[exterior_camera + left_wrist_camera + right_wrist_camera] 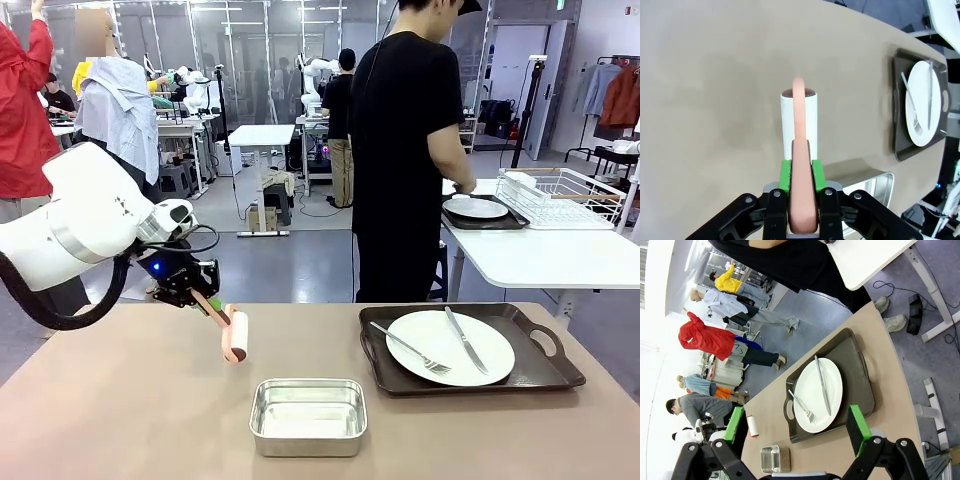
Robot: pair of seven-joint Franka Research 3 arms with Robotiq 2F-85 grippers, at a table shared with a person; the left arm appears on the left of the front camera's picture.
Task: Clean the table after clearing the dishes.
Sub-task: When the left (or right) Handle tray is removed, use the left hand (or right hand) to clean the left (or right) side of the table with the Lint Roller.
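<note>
My left gripper is shut on the pink handle of a lint roller, whose white roll hangs low over the left part of the brown table; I cannot tell if it touches. In the left wrist view the green pads clamp the handle of the roller. A white plate with fork and knife lies on a dark tray at the right. My right gripper is open, high up and off to the side of that plate. A second plate on a tray sits on the white table, by the person's hand.
A steel pan stands near the front middle of the brown table. A person in black stands at the far side, turned to the white table, which also holds a white wire rack.
</note>
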